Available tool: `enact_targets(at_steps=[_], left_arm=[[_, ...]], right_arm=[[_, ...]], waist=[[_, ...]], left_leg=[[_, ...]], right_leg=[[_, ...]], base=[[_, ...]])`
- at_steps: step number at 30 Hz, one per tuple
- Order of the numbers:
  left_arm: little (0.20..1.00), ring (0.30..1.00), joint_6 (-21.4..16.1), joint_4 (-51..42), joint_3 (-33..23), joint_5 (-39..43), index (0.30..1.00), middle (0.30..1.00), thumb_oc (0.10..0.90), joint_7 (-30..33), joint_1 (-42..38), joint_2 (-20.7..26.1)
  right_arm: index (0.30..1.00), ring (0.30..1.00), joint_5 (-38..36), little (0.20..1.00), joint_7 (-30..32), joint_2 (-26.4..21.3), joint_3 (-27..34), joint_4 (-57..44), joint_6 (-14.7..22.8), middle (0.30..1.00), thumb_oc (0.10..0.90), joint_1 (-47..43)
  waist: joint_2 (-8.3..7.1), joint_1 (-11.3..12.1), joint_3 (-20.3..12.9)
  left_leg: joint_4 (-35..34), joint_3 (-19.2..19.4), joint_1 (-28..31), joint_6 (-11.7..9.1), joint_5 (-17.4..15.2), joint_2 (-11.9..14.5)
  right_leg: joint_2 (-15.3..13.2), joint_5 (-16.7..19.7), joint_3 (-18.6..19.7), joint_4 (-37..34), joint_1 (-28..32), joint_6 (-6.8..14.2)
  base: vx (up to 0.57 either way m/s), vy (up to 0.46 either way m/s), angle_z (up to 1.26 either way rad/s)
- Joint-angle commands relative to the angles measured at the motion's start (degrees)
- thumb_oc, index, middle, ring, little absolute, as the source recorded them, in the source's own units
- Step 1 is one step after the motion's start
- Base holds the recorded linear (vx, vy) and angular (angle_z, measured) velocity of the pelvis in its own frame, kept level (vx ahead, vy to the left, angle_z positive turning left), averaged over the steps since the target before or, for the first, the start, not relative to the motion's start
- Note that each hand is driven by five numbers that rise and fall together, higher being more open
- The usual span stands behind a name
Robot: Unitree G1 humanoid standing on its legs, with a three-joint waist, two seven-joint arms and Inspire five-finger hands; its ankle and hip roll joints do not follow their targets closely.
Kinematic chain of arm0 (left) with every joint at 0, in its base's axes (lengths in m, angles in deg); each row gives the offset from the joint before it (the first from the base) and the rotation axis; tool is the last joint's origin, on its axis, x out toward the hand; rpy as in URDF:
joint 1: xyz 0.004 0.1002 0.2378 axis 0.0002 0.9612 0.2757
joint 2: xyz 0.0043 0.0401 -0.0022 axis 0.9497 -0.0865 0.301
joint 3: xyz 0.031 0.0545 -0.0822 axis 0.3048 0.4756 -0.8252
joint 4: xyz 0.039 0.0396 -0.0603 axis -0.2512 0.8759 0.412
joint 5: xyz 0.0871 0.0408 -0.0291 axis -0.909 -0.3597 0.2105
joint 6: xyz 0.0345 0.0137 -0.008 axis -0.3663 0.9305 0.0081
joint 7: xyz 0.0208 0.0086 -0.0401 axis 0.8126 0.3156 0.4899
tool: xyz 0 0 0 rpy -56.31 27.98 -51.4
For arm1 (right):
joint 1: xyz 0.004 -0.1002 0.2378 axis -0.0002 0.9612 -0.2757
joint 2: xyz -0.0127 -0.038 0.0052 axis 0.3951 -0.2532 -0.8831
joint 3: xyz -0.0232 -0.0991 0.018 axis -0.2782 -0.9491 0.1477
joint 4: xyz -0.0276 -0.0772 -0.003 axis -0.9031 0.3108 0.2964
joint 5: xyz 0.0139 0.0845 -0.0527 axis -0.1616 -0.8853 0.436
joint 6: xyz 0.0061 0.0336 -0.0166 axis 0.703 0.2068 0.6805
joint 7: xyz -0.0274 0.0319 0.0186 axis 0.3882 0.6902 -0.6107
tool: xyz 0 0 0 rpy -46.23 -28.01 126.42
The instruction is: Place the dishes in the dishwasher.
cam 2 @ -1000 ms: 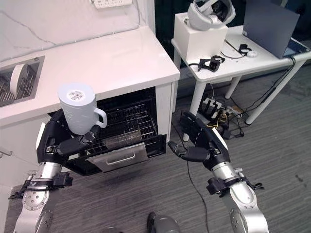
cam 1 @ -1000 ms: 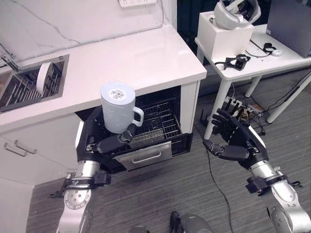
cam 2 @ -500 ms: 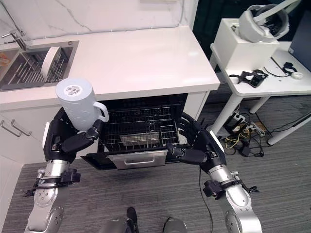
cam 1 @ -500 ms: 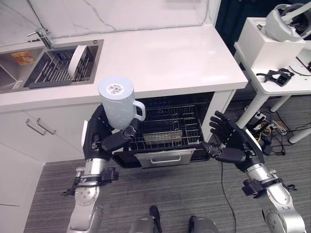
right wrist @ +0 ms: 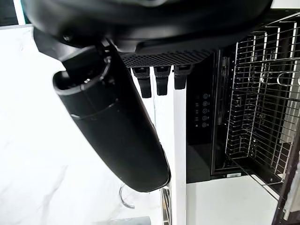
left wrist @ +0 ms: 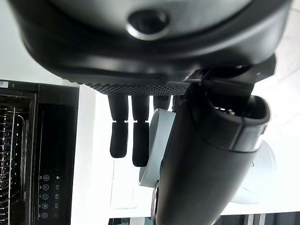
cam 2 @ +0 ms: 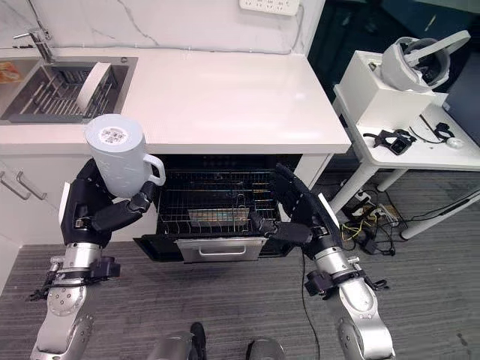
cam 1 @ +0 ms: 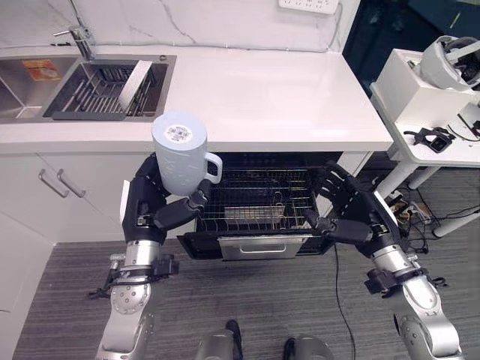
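Left eye view: one pale blue handled mug (cam 1: 180,152), upside down, sits left of centre, gripped from below by the left hand (cam 1: 154,206). One open dishwasher (cam 1: 259,202) lies centre; the right hand (cam 1: 352,217), fingers spread, holds nothing. Right eye view: one white plate (cam 2: 96,77) stands in the sink rack, upper left. Left wrist view: fingers curl round the mug.

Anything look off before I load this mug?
Nothing is spilled or broken. The mug is held upside down in the left hand, base up, above the pulled-out dishwasher rack. The right hand hangs open beside the rack.

Both head views looked steeply down, sharing the open black dishwasher (cam 1: 255,210); wrist views sat very near their hands.
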Motion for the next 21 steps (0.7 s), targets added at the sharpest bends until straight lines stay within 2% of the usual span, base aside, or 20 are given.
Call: enact_targets(at_steps=[1, 3, 4, 6, 7, 9, 11, 13, 14, 16, 17, 19, 21], left_arm=[[0.300, 0.300, -6.56, -6.21, -2.39, -2.95, 0.300, 0.300, 0.400, -0.65, -5.39, 3.17], [0.300, 0.300, -6.45, -6.57, -2.15, -2.81, 0.300, 0.300, 0.400, -0.30, -5.12, 3.22], [0.300, 0.300, -6.54, -6.67, -1.83, -2.98, 0.300, 0.300, 0.400, 0.29, -5.07, 3.21], [0.300, 0.300, -7.26, -6.67, -1.15, -3.52, 0.300, 0.300, 0.400, 2.19, -4.26, 3.15], [0.300, 0.300, -7.27, -6.66, -1.12, -3.58, 0.300, 0.300, 0.400, 2.27, -4.24, 3.14], [0.300, 0.300, -6.87, -6.58, -0.89, -3.69, 0.300, 0.300, 0.400, 3.02, -3.18, 2.71], [0.300, 0.300, -7.62, -6.41, -1.22, -3.87, 0.300, 0.300, 0.400, 2.26, -1.91, 2.29], [0.300, 0.300, -8.26, -6.18, -0.73, -6.54, 0.300, 0.300, 0.400, 3.10, -2.20, 2.57], [0.300, 0.300, -8.50, -4.53, 0.92, -9.21, 0.300, 0.300, 0.400, 6.04, -4.34, 2.84], [0.300, 0.300, -8.33, -2.39, 2.36, -12.05, 0.300, 0.300, 0.400, 9.50, -6.71, 3.15], [0.300, 0.300, -8.35, -1.50, 2.59, -12.21, 0.300, 0.300, 0.400, 10.12, -7.43, 3.29], [0.300, 0.300, -8.28, -0.20, 3.28, -13.43, 0.300, 0.300, 0.400, 10.95, -8.69, 3.19], [0.300, 0.300, -8.59, 1.17, 4.40, -17.36, 0.300, 0.300, 0.400, 13.39, -9.92, 3.37]], right_arm=[[0.900, 0.900, -2.40, 0.900, -0.73, 0.24, 3.58, -5.84, 9.07, 0.900, 0.800, -4.62], [0.900, 0.900, -2.02, 0.900, -1.81, 0.26, 3.60, -6.66, 7.01, 0.900, 0.800, -4.65], [0.900, 0.900, -1.86, 0.900, -2.33, -0.09, 3.46, -6.83, 6.25, 0.900, 0.800, -4.75], [0.900, 0.900, -5.21, 0.900, -4.60, -1.40, 2.47, -6.76, 4.08, 0.900, 0.800, -5.89], [0.900, 0.900, -5.28, 0.900, -4.73, -1.40, 2.46, -6.73, 3.98, 0.900, 0.800, -5.95], [0.900, 0.900, -5.10, 0.900, -6.26, -2.86, 1.80, -7.42, 0.60, 0.900, 0.800, -6.68], [0.900, 0.900, -4.74, 0.900, -6.19, -3.96, 2.03, -7.19, 0.17, 0.900, 0.800, -6.40], [0.900, 0.900, -3.90, 0.900, -4.73, -4.93, 2.17, -7.18, 0.57, 0.900, 0.800, -6.58], [0.900, 0.900, -4.04, 0.900, -3.83, -5.84, 2.04, -6.32, 1.20, 0.900, 0.800, -7.71], [0.900, 0.900, -5.24, 0.900, -5.53, -5.85, 1.49, -5.32, 0.44, 0.900, 0.800, -9.25], [0.900, 0.900, -6.01, 0.900, -6.43, -6.00, 1.48, -5.15, 0.23, 0.900, 0.800, -9.58], [0.900, 0.900, -7.25, 0.900, -7.17, -5.72, 0.96, -4.97, -0.45, 0.900, 0.800, -10.38], [0.900, 0.900, -9.76, 0.900, -6.72, -4.61, -0.14, -4.88, -1.29, 0.900, 0.800, -11.50]], waist=[[0.38, -3.27, -1.63], [0.39, -3.82, -1.64], [0.23, -3.75, -1.84], [-0.18, -3.46, -2.46], [-0.19, -3.46, -2.48], [-1.53, -2.62, -3.14], [-1.90, -2.08, -3.16], [-0.80, -2.51, -2.89], [-0.07, -3.25, -2.75], [0.65, -3.57, -3.25], [0.82, -3.73, -3.52], [0.90, -3.82, -3.98], [0.61, -3.50, -4.79]], left_leg=[[-2.01, -1.99, 5.95, 1.00, -7.88, -0.68], [-2.01, -1.75, 6.30, 0.86, -8.35, -0.41], [-2.01, -1.32, 6.35, 0.74, -8.23, -0.26], [-2.01, 0.18, 7.17, -0.71, -7.42, 1.77], [-2.01, 0.18, 7.20, -0.80, -7.38, 1.85], [-2.01, -0.56, 8.89, -1.76, -6.36, 0.94], [-2.01, -0.68, 8.90, -2.06, -6.01, 0.78], [-2.01, -0.15, 7.00, -3.11, -4.49, 3.11], [-2.01, 0.16, 6.08, -3.63, -4.05, 4.63], [-2.01, -1.88, 5.71, -3.90, -4.81, 4.20], [-2.01, -1.61, 5.75, -3.96, -5.04, 4.41], [-2.01, -1.00, 6.20, -4.00, -5.60, 4.79], [-2.01, -1.71, 7.22, -3.49, -6.78, 4.02]], right_leg=[[-0.60, 2.88, 0.77, -2.44, -1.89, 2.91], [-0.16, 2.31, 2.26, -2.44, -2.88, 2.84], [-0.33, 2.09, 1.61, -2.44, -2.95, 2.67], [-0.20, 0.79, 0.52, -2.44, -2.62, 1.38], [-0.16, 0.74, 0.47, -2.44, -2.58, 1.30], [-0.40, -0.09, 1.16, -2.44, -1.51, -0.03], [-0.87, -0.29, 0.54, -2.44, -0.83, -0.32], [-0.14, -0.81, -1.11, -2.44, -0.35, -0.39], [-0.33, -1.46, -2.37, -2.44, 0.31, -0.31], [-0.07, -1.74, -2.75, -2.44, 0.54, 0.01], [-0.19, -1.73, -3.24, -2.44, 0.63, 0.19], [-0.45, -1.83, -4.14, -2.44, 0.98, 0.47], [-0.52, -1.84, -3.97, -2.44, 1.72, 0.96]], base=[[0.13, -0.430, -0.03], [0.10, -0.360, 0.04], [0.12, -0.445, 0.12], [0.13, -0.485, 0.22], [0.13, -0.464, 0.16], [0.13, -0.382, 0.05], [0.05, -0.169, 0.12], [-0.03, 0.003, 0.31], [-0.01, 0.109, 0.72], [0.00, 0.142, 0.63], [0.00, 0.112, 0.26], [0.04, 0.101, -0.02], [0.09, 0.160, 0.07]])
